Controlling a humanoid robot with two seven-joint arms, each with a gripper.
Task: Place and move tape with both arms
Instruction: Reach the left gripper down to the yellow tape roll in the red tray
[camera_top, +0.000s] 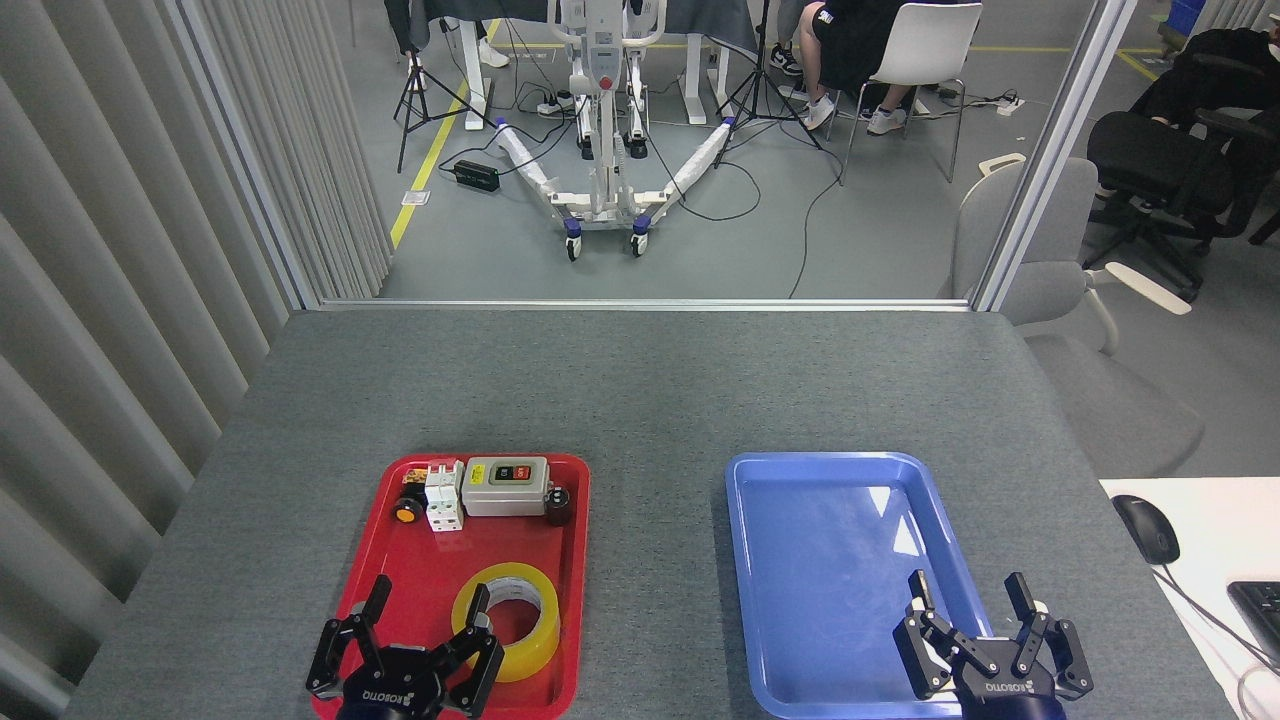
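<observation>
Head view: two trays on the grey table (640, 390), one red tray (570, 560), one blue tray (770, 560). One tape (520, 625) lies flat in the red tray's near half. Behind it: one grey switch box (505, 487), one white breaker (443, 497), one yellow push button (405, 512).

Left gripper (428, 612) points forward, fingers spread; one finger hangs over the roll's rim. Right gripper (970, 600) over the blue tray's near right corner, fingers apart, empty.

Both arms cut off by the bottom edge.

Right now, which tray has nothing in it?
The blue tray on the right has nothing in it. The red tray holds the tape and some switches.
</observation>
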